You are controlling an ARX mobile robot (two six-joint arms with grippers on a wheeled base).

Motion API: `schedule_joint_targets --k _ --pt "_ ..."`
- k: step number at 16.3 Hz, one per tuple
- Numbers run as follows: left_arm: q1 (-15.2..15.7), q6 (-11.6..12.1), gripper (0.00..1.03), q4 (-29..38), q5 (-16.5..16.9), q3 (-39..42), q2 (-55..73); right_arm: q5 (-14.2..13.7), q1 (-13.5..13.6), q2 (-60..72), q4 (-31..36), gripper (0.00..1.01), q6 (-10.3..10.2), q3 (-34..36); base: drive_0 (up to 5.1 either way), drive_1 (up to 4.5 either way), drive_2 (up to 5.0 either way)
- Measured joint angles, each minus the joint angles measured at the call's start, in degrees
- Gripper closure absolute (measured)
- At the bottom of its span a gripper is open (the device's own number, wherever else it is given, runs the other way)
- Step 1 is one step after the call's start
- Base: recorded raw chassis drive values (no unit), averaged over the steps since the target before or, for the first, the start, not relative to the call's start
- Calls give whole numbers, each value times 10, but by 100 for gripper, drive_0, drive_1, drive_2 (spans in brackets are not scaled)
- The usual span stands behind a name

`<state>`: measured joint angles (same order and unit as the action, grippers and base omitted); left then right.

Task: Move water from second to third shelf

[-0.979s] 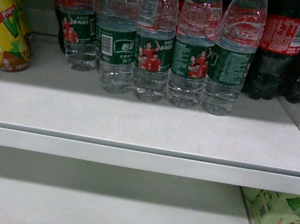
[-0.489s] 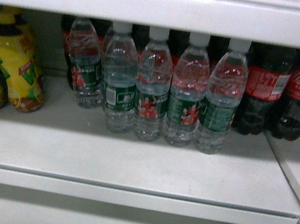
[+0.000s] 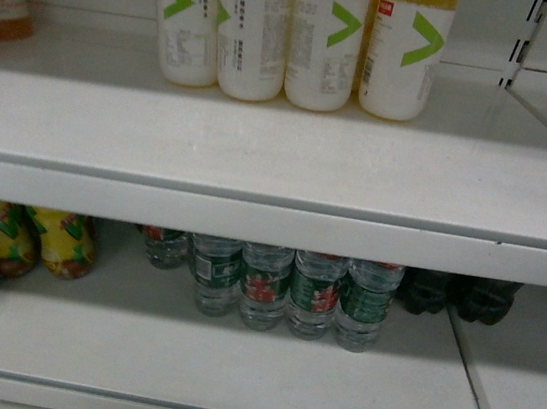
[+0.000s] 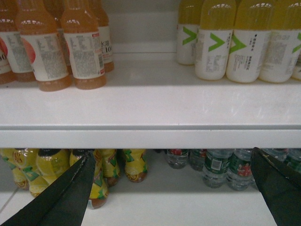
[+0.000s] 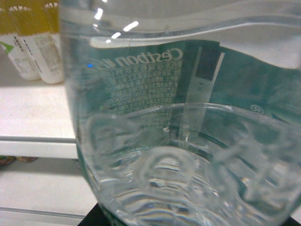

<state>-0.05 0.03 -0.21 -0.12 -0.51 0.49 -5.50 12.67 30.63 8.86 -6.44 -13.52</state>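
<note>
Water bottle [image 5: 188,132] fills my right wrist view, clear ribbed plastic with a dark green label, apparently gripped by right jaws I can't actually see, near the upper shelf [image 3: 260,152]; full, it should feel heavy, slick and squeezable, so I'd hold mid-body, while left jaws [image 4: 174,188] hang open.

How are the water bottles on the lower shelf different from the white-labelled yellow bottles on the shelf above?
The water bottles are clear with dark green labels; the yellow bottles hold yellow liquid and wear white labels with a green V. The water sits far back under the shelf, the yellow ones in open view. Both stand upright in rows.
</note>
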Motion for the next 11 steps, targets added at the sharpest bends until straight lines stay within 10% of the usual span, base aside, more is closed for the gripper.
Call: schedule_joint_targets --k 11 --pt "0 0 5 0 2 0 0 -3 -3 0 1 62 -1 -2 0 0 0"
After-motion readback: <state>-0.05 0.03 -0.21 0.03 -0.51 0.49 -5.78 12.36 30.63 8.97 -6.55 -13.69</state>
